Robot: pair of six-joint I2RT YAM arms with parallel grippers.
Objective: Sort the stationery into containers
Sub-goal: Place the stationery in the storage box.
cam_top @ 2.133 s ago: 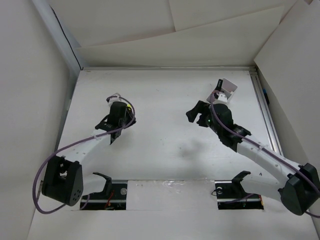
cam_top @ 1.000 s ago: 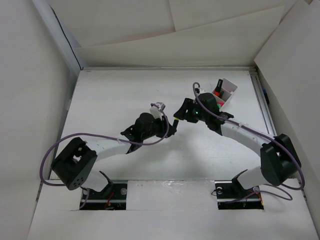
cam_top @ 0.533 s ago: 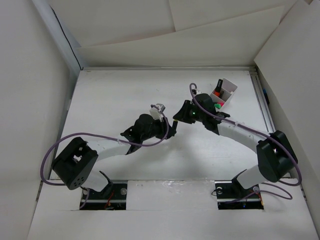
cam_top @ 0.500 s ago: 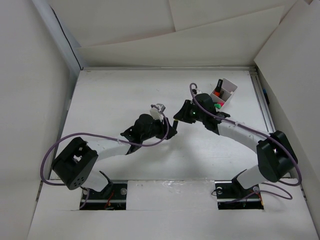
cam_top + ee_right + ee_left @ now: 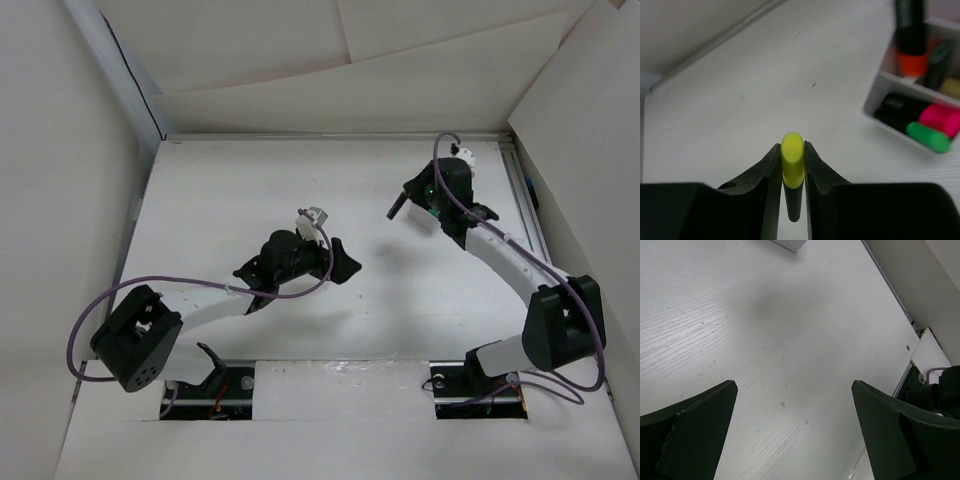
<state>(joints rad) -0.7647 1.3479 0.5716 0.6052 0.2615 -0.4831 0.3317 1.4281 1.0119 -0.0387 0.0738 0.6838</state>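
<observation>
1. The right claw is clenched on a yellow highlighter. Its two fingers press the sides of the yellow cap at the lower middle of the right wrist frame, and the black body runs down between them.
2. This highlighter is held above the white table and is apart from the tray.
3. The white tray is at the right edge of the same frame, up and to the right of the held highlighter. The border of the frame cuts part of it.
4. In the lower compartment a pink-capped highlighter and a green-capped highlighter lie side by side, with their black bodies pointing left.
5. In the compartment above is an orange-capped highlighter. To its right are a dark piece and a pale yellow piece, too much cut off to tell what they are.
6. The left claw is released. Its fingers stand wide apart in the lower corners of the left wrist frame, and only bare table shows between them.
7. In the top view the left claw is near the middle of the frame and the right claw is at the upper right, well apart. I cannot make out the tray there.
</observation>
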